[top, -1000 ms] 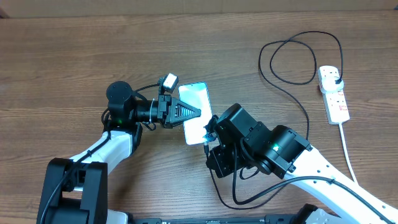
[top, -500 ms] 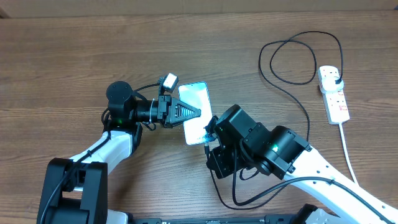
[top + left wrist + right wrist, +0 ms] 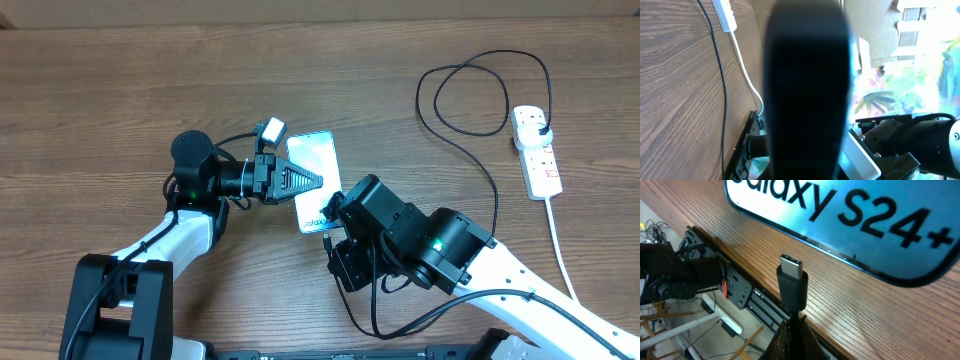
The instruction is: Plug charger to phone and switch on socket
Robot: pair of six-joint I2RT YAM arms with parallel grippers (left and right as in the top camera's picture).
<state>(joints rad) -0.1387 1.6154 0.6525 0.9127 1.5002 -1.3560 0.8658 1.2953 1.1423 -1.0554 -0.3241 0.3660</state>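
Observation:
The phone (image 3: pixel 318 155) is held screen-up above the middle of the table, its "Galaxy" text end toward the front. My left gripper (image 3: pixel 305 180) is shut on its left side. In the left wrist view a dark blurred shape hides the jaws. My right gripper (image 3: pixel 328 238) is shut on the charger's connector (image 3: pixel 792 282). The tip points at the phone's (image 3: pixel 840 220) short edge with a small gap between them. The black cable (image 3: pixel 419 100) loops back to the plug head (image 3: pixel 540 124) seated in the white socket (image 3: pixel 537 155) at the far right.
The socket's thick white cord (image 3: pixel 560 250) runs toward the front right edge. The socket (image 3: pixel 725 15) and the black cable (image 3: pixel 715 50) also show in the left wrist view. The table's front edge (image 3: pixel 740 287) lies just behind the connector.
My right arm has shifted slightly left and toward the phone with the connector in it. The left gripper and the phone have not moved.

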